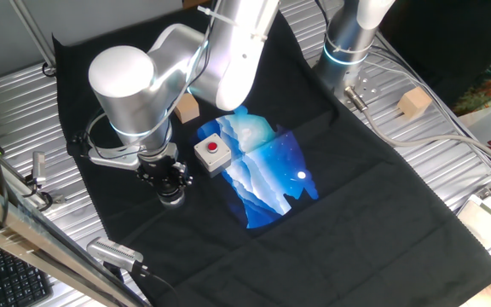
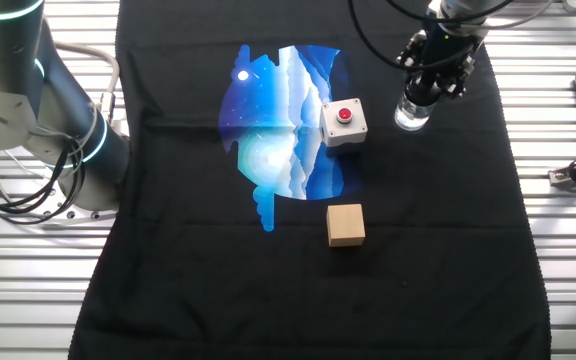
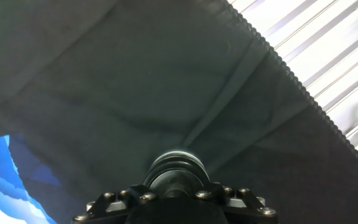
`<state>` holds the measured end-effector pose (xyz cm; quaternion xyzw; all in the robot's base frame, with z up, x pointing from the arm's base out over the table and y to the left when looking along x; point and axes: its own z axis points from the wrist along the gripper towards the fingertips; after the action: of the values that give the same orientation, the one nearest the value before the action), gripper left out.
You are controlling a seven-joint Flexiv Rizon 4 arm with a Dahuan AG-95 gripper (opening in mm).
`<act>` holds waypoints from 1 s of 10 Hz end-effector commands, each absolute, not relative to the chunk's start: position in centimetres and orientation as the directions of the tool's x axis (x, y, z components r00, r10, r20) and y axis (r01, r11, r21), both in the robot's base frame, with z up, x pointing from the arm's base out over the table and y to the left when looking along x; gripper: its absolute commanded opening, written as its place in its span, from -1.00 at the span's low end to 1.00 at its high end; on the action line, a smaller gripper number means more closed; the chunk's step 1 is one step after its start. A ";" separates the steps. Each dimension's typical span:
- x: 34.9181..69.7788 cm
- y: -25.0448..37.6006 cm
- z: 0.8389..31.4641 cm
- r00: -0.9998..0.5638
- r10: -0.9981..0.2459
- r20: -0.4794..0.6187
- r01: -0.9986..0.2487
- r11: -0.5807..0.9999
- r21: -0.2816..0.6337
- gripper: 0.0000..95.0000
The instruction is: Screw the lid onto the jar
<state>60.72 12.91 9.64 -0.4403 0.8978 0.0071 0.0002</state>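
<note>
Presently: gripper (image 2: 430,88) upright over the jar (image 2: 412,117), near the black cloth's (image 2: 438,260) far-right edge in the other fixed view. Lid (image 3: 178,167) apparently closed between the jaws atop the jar; exact opening cannot be told.

Risk: cross-threading if tilted; the light jar could spin or tip under torque.

Nearby: red-button box (image 2: 343,122) just beside the jar; wooden cube (image 2: 346,225) well apart. Nothing obstructs.

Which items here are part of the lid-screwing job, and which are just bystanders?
In the job:
- jar
- lid, at the fingers, on top of the jar
- gripper, directly over the jar

Lying about:
- white box with a red button
- wooden cube
- second wooden cube
- blue patterned mat
</note>
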 end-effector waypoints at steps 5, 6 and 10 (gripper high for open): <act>60.8 12.9 9.6 -0.620 -0.785 -0.007 -0.785 0.620 0.017 -1.00; 60.8 12.9 9.6 -0.622 -0.783 -0.011 -0.783 0.621 0.018 -1.00; 60.8 12.9 9.6 -0.629 -0.778 -0.002 -0.778 0.629 0.013 -1.00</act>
<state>60.78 12.92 9.64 -0.4301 0.9028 0.0086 -0.0016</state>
